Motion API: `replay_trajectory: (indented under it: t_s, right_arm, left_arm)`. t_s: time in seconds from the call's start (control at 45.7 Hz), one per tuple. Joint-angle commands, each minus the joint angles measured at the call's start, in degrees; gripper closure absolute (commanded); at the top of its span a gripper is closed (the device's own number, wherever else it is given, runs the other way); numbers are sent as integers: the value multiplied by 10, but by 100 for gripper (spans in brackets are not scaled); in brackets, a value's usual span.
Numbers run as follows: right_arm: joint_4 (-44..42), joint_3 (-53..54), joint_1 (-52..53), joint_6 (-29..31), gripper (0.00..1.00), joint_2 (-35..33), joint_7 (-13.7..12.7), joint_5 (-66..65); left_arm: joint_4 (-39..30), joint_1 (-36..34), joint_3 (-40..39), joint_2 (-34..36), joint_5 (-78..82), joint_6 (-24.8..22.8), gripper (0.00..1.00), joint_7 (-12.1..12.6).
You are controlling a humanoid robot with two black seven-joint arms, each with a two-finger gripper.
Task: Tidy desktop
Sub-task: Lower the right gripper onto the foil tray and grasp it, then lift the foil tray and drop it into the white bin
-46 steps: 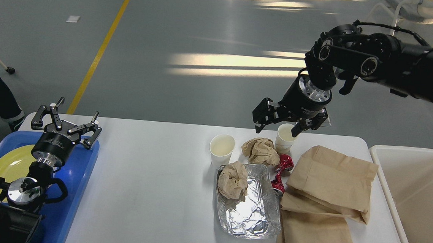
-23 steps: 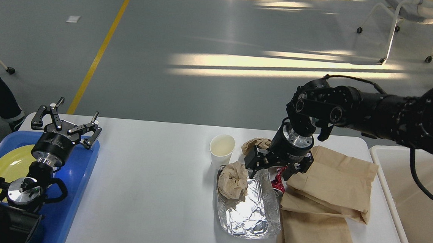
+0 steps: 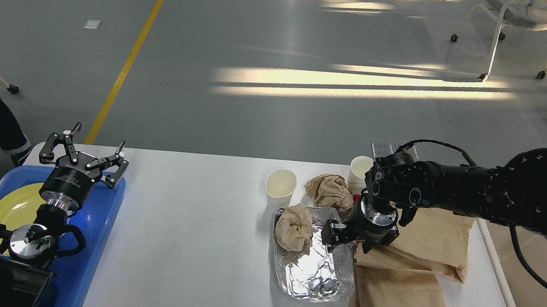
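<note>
White desktop [image 3: 190,244] — blue tray [image 3: 96,237], yellow plate [image 3: 9,207].

My right gripper [image 3: 350,240] hangs low at the foil tray's [image 3: 313,272] right edge, beside the paper bags [image 3: 421,241], fingers [image 3: 333,234] apart. My left gripper [image 3: 84,152], spread wide, sits above the blue tray [image 3: 99,237] on the counter [image 3: 186,234].

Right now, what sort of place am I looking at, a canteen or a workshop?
More likely a workshop or test hall than a canteen: a bare grey floor with a painted yellow line, and a white desktop set with meal litter, a foil tray and paper cup, seemingly staged.
</note>
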Motion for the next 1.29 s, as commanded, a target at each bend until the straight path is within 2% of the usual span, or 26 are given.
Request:
replay_trajectory:
  t_s: [0.0,0.109,0.241,0.307,0.394,0.591,1.073,1.27]
  right_arm:
    - [1,1,-13,-26,19,1,0,-1]
    - [1,1,-21,-57,24,1,0,-2]
    - [1,1,-27,-67,33,1,0,-15]
    - [2,2,-27,-67,46,5,0,-17]
    - [2,0,-27,-66,70,16,-1,-18]
    - [3,0,-31,-66,99,19,-1,-18]
    - [3,2,-56,-93,100,20,0,-16]
    - [34,1,-35,-88,100,3,1,-16]
  left_arm:
    - [0,0,0,0,0,1,4,0]
    - [0,0,0,0,0,1,4,0]
    - [0,0,0,0,0,1,4,0]
    - [0,0,0,0,0,1,4,0]
    - [0,0,0,0,0,1,4,0]
    - [0,0,0,0,0,0,4,-1]
    - [0,0,0,0,0,1,4,0]
    - [0,0,0,0,0,1,4,0]
